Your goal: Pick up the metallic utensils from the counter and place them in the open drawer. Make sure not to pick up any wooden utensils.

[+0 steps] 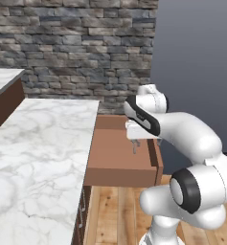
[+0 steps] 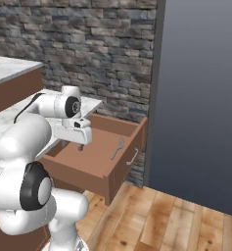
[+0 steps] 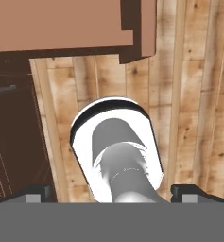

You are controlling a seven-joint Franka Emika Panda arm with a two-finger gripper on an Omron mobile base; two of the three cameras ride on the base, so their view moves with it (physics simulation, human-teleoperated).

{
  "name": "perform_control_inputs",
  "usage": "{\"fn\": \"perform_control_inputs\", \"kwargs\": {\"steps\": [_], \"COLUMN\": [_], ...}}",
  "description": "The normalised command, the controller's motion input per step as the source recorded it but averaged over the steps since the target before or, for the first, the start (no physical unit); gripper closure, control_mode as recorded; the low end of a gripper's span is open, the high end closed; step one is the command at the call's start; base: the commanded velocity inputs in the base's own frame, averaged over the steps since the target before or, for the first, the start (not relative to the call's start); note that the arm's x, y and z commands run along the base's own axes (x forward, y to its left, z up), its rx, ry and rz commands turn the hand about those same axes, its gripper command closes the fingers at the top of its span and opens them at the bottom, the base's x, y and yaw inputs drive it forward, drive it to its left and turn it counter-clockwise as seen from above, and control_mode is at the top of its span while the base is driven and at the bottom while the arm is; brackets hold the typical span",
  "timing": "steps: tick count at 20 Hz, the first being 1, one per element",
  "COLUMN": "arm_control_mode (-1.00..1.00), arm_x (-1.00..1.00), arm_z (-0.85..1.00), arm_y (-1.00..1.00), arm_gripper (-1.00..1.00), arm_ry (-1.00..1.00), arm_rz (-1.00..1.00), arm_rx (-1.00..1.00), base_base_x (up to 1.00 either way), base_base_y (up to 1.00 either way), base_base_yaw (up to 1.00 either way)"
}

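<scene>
The open drawer (image 1: 117, 160) of reddish-brown wood juts out from under the marble counter (image 1: 38, 143). In the right base view a metallic fork (image 2: 118, 147) lies on the drawer's floor (image 2: 95, 154) near its front panel. My gripper (image 1: 133, 145) hangs short of the drawer, pointing down, open and empty. In the right base view the gripper (image 2: 72, 145) is left of the fork and apart from it. In the hand view the gripper (image 3: 112, 194) has its tips far apart, and the drawer (image 3: 61, 23) lies at the top. The wooden utensils are out of view.
A stone wall (image 1: 76, 48) stands behind the counter and a dark grey panel (image 2: 200, 98) to the right. Wooden floor (image 2: 161, 220) lies below the drawer. The drawer front carries a metal handle (image 2: 133, 157). Dark cabinet fronts (image 1: 80, 217) run under the counter edge.
</scene>
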Motion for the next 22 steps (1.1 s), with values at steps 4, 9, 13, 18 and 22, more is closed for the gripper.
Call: {"fn": "perform_control_inputs", "kwargs": {"steps": [4, 9, 13, 18, 22], "arm_control_mode": [-1.00, -1.00, 1.00, 1.00, 1.00], "arm_x": [0.00, 0.00, -0.08, 0.00, 0.00], "arm_z": [0.00, 0.00, 0.00, 0.00, 0.00], "arm_y": [0.00, 0.00, 0.00, 0.00, 0.00], "arm_gripper": [-1.00, -1.00, -1.00, -1.00, -1.00], "arm_ry": [0.00, 0.00, 0.00, 0.00, 0.00], "arm_rz": [0.00, 0.00, 0.00, 0.00, 0.00], "arm_rx": [0.00, 0.00, 0.00, 0.00, 0.00], "base_base_x": [0.00, 0.00, -0.29, -0.83, -0.87], "base_base_y": [0.00, 0.00, 0.00, 0.09, 0.24], "base_base_yaw": [0.00, 0.00, 0.00, 0.10, 0.23]}}
